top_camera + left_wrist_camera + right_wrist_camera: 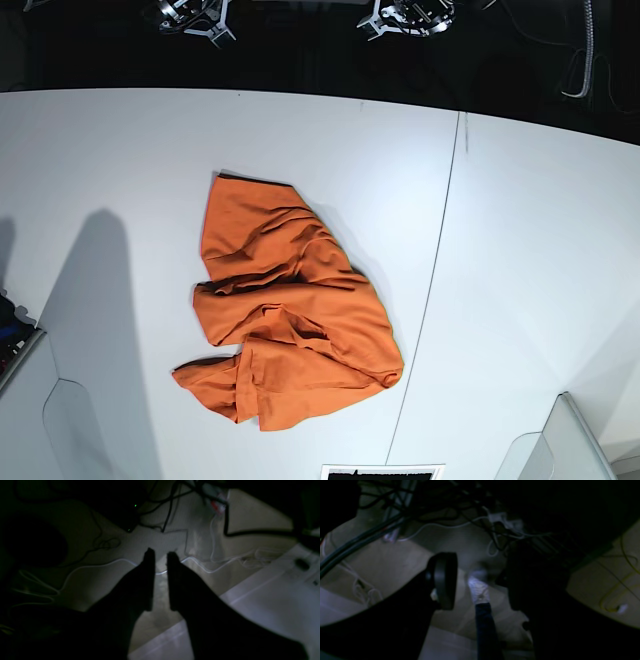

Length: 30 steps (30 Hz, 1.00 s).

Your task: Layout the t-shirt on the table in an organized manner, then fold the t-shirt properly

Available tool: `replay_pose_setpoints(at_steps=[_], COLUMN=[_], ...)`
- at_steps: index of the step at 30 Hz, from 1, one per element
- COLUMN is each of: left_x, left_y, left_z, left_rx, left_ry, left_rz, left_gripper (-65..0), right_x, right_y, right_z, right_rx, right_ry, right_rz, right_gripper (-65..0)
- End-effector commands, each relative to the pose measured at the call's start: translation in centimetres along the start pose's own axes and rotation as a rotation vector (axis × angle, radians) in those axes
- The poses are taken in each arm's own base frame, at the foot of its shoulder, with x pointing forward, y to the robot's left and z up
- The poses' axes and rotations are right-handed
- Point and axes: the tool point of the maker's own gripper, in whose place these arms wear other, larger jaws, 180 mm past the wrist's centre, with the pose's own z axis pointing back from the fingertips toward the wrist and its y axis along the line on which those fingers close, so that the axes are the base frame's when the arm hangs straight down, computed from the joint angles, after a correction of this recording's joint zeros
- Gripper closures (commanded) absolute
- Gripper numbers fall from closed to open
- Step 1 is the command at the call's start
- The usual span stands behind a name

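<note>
Crumpled orange fabric t-shirt (285, 325) on the white table (520, 230), far from both empty, parted claws, left (160, 556), right (480, 580); grabbing several bunched layers risks tangling

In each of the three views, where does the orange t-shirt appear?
Base: the t-shirt lies crumpled left of centre on the table.
Left wrist: not in it; floor and cables show.
Right wrist: not in it.
Shared landmark: the white table, whose edge shows at the lower right of the left wrist view.

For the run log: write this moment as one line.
stage: not started | t-shirt: crumpled heap on table, left of seam | left end effector: narrowly open, empty, off table | right end effector: open, empty, off table
</note>
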Motion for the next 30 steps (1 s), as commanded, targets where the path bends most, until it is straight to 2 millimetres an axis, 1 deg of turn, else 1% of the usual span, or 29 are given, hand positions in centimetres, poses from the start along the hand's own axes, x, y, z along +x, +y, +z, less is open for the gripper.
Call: replay_pose_setpoints(at_steps=[1,4,6,12,16,17,20,23,25,27,30], left_x=[0.3,0.6,0.8,0.7,0.8,0.7,-0.8,-2.1,-2.5,-2.7,-2.2], left_y=[-0.2,-0.2,0.0,0.8,0.8,0.9,0.6,0.2,-0.4,-0.5,-0.2], left_z=[0.0,0.2,0.3,0.5,0.5,0.5,0.4,0.6,1.0,1.8,3.5], left_rx=[-0.005,-0.002,0.004,0.016,0.017,0.018,0.010,0.010,-0.015,-0.013,0.006], left_ry=[-0.018,-0.051,-0.067,-0.079,-0.088,-0.082,-0.013,-0.007,-0.050,-0.094,-0.172], left_rz=[0.022,0.089,0.124,0.164,0.164,0.163,0.165,0.161,0.191,0.209,0.198], left_gripper=[-15.6,-15.6,-15.6,-15.6,-15.6,-15.6,-15.6,-15.6,-15.6,-15.6,-15.6], right_x=[0.0,-0.1,-0.1,0.0,0.0,0.0,-0.1,-0.8,-1.6,-2.1,-2.0], right_y=[0.3,1.8,2.2,2.2,2.2,2.2,2.2,2.7,3.1,3.4,3.5], right_z=[0.0,0.1,0.2,0.2,0.2,0.2,0.2,0.3,0.5,1.1,2.6], right_rx=[0.029,0.110,0.134,0.133,0.133,0.133,0.133,0.138,0.143,0.142,0.147], right_ry=[-0.006,-0.006,-0.007,-0.008,-0.008,-0.008,-0.007,-0.002,-0.007,-0.033,-0.108], right_rz=[0.007,0.026,0.031,0.027,0.027,0.027,0.028,0.029,0.033,0.032,0.004], right_gripper=[-31.2,-31.2,-31.2,-31.2,-31.2,-31.2,-31.2,-31.2,-31.2,-31.2,-31.2])
